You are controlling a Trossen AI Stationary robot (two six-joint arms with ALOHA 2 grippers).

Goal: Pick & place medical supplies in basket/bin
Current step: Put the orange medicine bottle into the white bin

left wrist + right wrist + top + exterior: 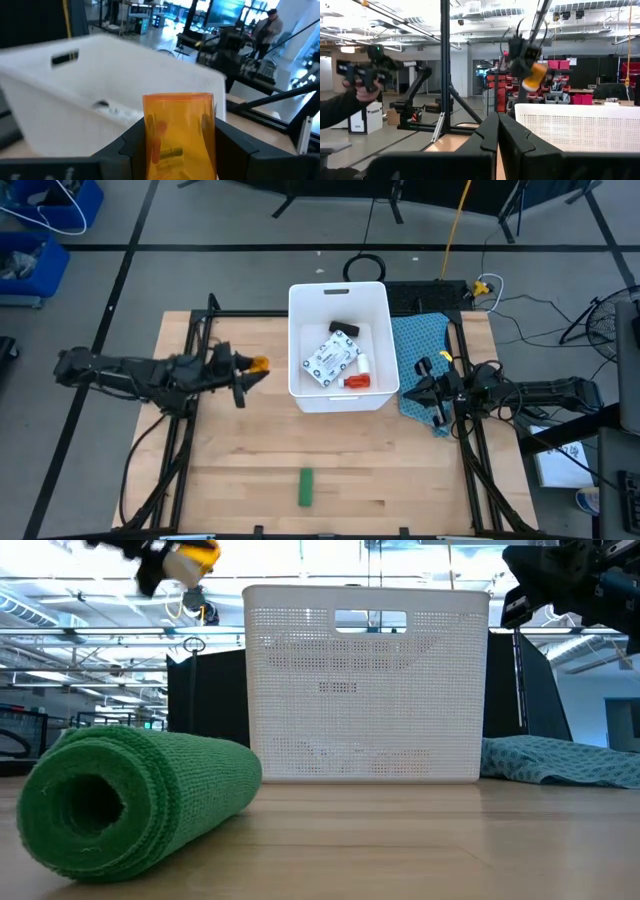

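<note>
Left gripper (252,366): clenching an orange vial (179,134) between both fingers (131,145), hovering above the table left of the basket (296,330), well off the wood in the low view.
Orange vial: translucent, showing small dark contents inside; appearing yellow-orange at the fingertips in the high view, just short of the basket's left wall.
Right gripper (428,384): fingers (512,145) pressed together, grasping nothing; waiting raised at the table's right side, over the blue-green cloth (420,338).
Basket: large white perforated tub sitting at the table's far centre, handle slot (370,619) at the rim facing the low camera.
Contents lying on the basket floor: flat white packet with dark print (331,358) at centre; red bottle with white cap (358,379) near the front right corner; small black piece (341,325) toward the far wall.
Green roll (306,487): lying on its side on the bare wood near the front edge, well apart from the basket; looming large at the left of the low view, showing a rolled knit texture.
Blue-green cloth: lying crumpled just beside the basket's right wall.
Table (250,470): light wood planks, carrying all of the above.
</note>
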